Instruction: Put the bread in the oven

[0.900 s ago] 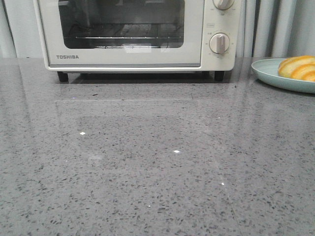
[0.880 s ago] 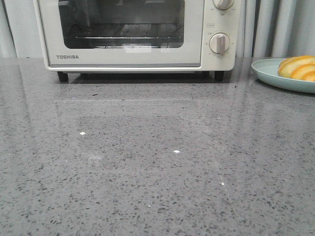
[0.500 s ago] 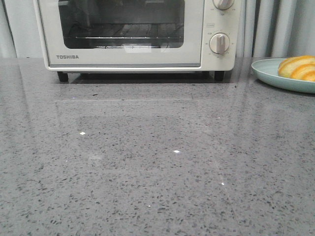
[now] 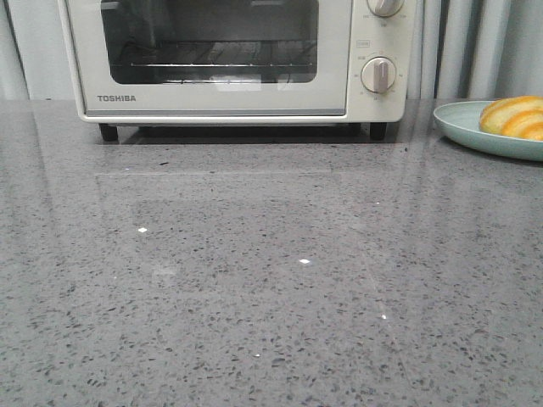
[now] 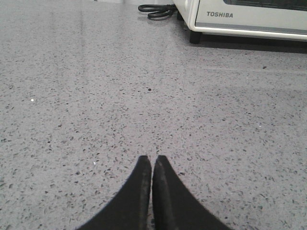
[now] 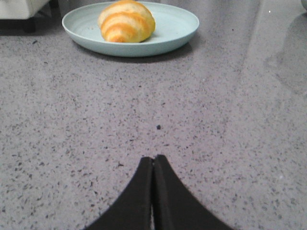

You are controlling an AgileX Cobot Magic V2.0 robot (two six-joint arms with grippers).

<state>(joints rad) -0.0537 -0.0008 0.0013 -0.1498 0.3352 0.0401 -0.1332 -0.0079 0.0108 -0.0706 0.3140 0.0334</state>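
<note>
The cream-white TOSHIBA oven [image 4: 229,59] stands at the back of the grey counter with its glass door shut; its lower corner also shows in the left wrist view [image 5: 249,19]. The golden striped bread [image 6: 126,21] lies on a pale blue plate [image 6: 177,24], at the far right in the front view [image 4: 513,116]. My left gripper [image 5: 152,160] is shut and empty over bare counter, well short of the oven. My right gripper [image 6: 153,159] is shut and empty, well short of the plate. Neither gripper shows in the front view.
A black cable [image 5: 156,9] lies coiled on the counter beside the oven's corner. Two round knobs [image 4: 378,75] sit on the oven's right side. Pale curtains [image 4: 475,51] hang behind the counter.
</note>
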